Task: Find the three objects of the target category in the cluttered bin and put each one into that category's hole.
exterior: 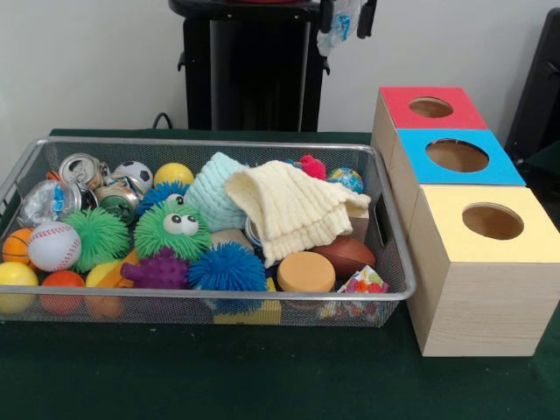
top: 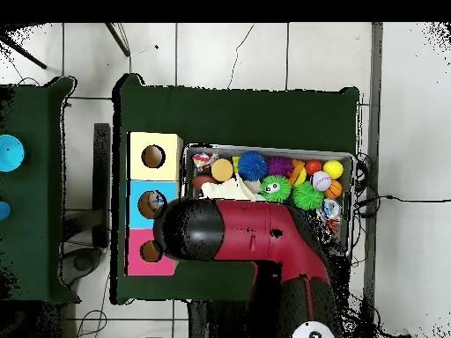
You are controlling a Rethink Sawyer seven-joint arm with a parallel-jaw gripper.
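Three boxes with red (exterior: 433, 107), blue (exterior: 458, 156) and yellow (exterior: 490, 221) tops over pale wood-grain sides. In the silver mesh bin (exterior: 385, 293): a white baseball (exterior: 53, 246) with red stitching, a green googly-eyed puffer ball (exterior: 172, 229) (love it), a cream knit cloth (exterior: 293, 213), a black-and-white soccer ball (exterior: 134, 174). Dark green tablecloth (exterior: 219, 376).

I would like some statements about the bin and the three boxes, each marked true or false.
1. The cream cloth lies on top of the other things in the mesh bin. True.
2. The yellow box is the farthest from the camera in the front view. False: it is the nearest; the red box is farthest.
3. The baseball lies beside the boxes. False: it lies at the bin's opposite end.
4. Each box has one round hole on top. True.
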